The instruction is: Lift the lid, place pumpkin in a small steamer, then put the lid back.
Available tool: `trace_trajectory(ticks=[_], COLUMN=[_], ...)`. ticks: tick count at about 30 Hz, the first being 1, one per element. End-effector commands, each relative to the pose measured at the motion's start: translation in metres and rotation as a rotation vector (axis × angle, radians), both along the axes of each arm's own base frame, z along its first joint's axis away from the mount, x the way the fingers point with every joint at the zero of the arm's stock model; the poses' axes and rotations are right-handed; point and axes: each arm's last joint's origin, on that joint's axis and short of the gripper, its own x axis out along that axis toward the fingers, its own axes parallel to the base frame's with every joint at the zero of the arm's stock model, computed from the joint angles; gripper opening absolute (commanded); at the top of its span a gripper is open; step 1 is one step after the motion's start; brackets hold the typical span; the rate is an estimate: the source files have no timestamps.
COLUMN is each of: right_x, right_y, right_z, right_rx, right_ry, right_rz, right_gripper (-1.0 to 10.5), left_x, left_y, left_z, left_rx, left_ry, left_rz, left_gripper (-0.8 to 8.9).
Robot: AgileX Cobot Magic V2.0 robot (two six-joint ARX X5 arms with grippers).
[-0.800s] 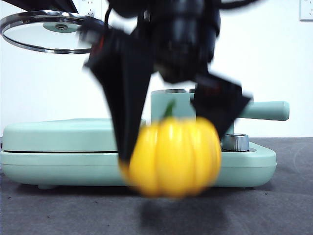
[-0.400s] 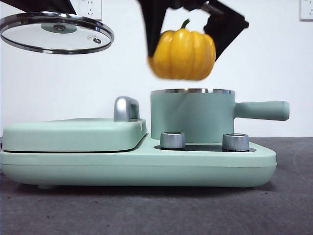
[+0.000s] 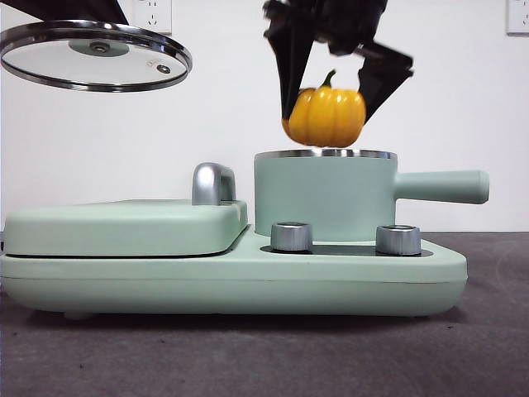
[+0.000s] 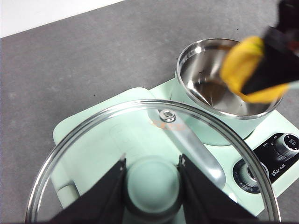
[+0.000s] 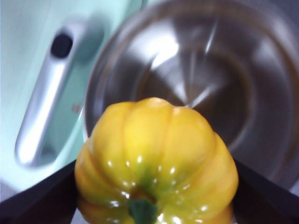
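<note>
The yellow pumpkin (image 3: pixel 326 116) with its green stem hangs just above the steel rim of the mint-green small steamer (image 3: pixel 324 197). My right gripper (image 3: pixel 331 78) is shut on the pumpkin (image 5: pixel 156 161), and the empty steel bowl of the steamer (image 5: pixel 205 93) lies right below it. High at the left, the glass lid (image 3: pixel 95 55) is held level in the air. My left gripper (image 4: pixel 152 179) is shut on the lid's mint-green knob (image 4: pixel 152 184). Through the left wrist view I see the open steamer (image 4: pixel 219 88) and the pumpkin (image 4: pixel 243 65) over its edge.
The steamer stands on a mint-green cooker base (image 3: pixel 231 281) with two steel dials (image 3: pixel 291 236). A flat mint-green cover (image 3: pixel 124 225) with a chrome handle (image 3: pixel 213 182) fills the base's left half. The steamer's straight handle (image 3: pixel 442 186) sticks out to the right. Dark grey tabletop (image 3: pixel 264 356) lies in front.
The right gripper has carried the pumpkin up from the table in front of the cooker, back over the steamer, and now down close to its rim. The lid has stayed in place.
</note>
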Motion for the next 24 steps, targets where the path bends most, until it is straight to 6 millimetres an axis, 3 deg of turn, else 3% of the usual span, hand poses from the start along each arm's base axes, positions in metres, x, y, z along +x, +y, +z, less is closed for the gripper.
trace_trajectory(ticks=[1, 7, 24], right_x=[0.017, 0.038, 0.051], right_y=[0.006, 0.011, 0.02], right_z=[-0.005, -0.03, -0.079], right_rx=[-0.005, -0.041, -0.15], right_ry=[-0.022, 0.037, 0.156], right_rz=[0.026, 0.017, 0.011], right_gripper=[3.6, 3.6, 3.6], left_x=[0.0, 0.0, 0.0], left_y=[-0.001, -0.001, -0.001], left_z=[0.008, 0.008, 0.007], left_rx=[-0.021, -0.021, -0.026], left_ry=[-0.036, -0.036, -0.032], left_rz=[-0.004, -0.004, -0.001], left_gripper=[0.15, 0.15, 0.15])
